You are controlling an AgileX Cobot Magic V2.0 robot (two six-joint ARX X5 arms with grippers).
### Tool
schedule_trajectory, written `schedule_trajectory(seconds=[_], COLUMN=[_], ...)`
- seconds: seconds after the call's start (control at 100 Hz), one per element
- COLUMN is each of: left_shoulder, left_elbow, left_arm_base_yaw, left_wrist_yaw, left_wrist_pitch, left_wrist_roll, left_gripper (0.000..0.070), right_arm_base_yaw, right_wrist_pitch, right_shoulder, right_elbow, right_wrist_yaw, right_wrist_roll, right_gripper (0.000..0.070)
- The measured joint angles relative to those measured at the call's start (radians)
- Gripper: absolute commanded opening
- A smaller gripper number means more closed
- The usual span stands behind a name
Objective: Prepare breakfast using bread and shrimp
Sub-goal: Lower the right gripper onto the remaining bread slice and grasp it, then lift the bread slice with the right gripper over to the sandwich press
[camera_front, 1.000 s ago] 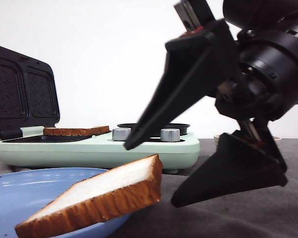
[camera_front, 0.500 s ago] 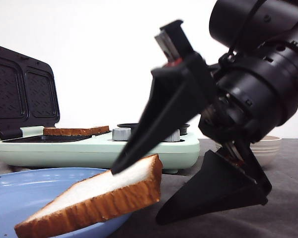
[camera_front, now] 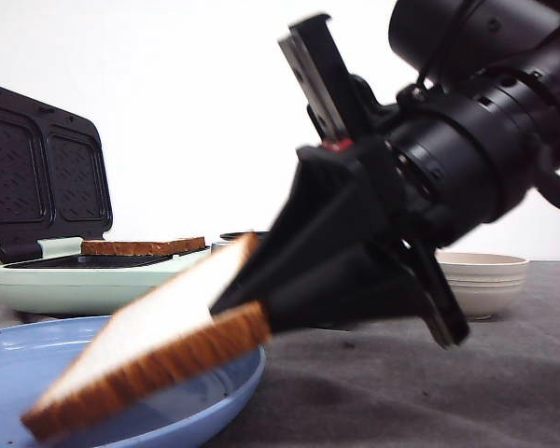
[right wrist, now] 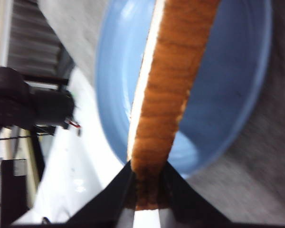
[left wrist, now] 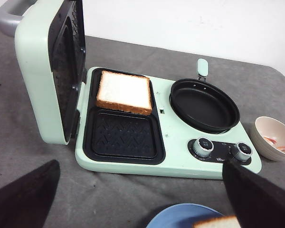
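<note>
My right gripper (camera_front: pixel 247 313) is shut on the crust edge of one bread slice (camera_front: pixel 149 350). It holds that end tilted up over the blue plate (camera_front: pixel 37 373), while the far end stays low. In the right wrist view the black fingers pinch the brown crust (right wrist: pixel 154 118). A second bread slice (left wrist: pixel 124 91) lies in the back slot of the mint-green sandwich maker (left wrist: pixel 133 164). Pink shrimp pieces (left wrist: pixel 281 147) lie in a pale bowl (left wrist: pixel 268 128) to the maker's right. My left gripper (left wrist: pixel 142 199) hangs open over the table in front of the maker, holding nothing.
The maker's lid (left wrist: pixel 45 71) stands open on the left, and the front slot (left wrist: pixel 123 135) is bare. A round black pan (left wrist: pixel 204 104) and two knobs (left wrist: pixel 203 146) sit on the maker's right half. Grey cloth (camera_front: pixel 429 392) covers the table.
My right gripper went from open around the slice's corner to shut on it. The gripped end has risen, so the slice now tilts more steeply.
</note>
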State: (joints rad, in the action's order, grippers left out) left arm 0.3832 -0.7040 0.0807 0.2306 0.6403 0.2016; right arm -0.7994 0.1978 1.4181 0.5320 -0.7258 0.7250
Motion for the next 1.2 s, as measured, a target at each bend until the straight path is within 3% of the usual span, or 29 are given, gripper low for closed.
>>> schedule_trajectory(seconds=[0.18,0.48,0.87,1.2], left_shoulder=[0.0,0.0,0.0,0.0], left_elbow=[0.0,0.0,0.0,0.0], left_arm_base_yaw=[0.0,0.0,0.0,0.0], left_wrist_yaw=[0.0,-0.014,-0.028,-0.097], left_wrist_pitch=[0.0,0.0,-0.001,-0.046], left_wrist_roll=[0.0,0.0,0.0,-0.003], left_gripper=[0.0633,0.0633,0.0633,0.0634], right_arm_base_yaw=[0.0,0.0,0.059,0.093], right_wrist_pitch=[0.106,0.11,-0.104,-0.142], right_shoulder=[0.0,0.0,0.047,0.296], right_elbow=[0.005,0.136,0.452,0.7], right_wrist_yaw=[-0.004,0.002,0.045,0.008], right_wrist_roll=[0.068,0.096,0.013,-0.011], right_gripper=[0.0003,0.0003,0.0003,0.0003])
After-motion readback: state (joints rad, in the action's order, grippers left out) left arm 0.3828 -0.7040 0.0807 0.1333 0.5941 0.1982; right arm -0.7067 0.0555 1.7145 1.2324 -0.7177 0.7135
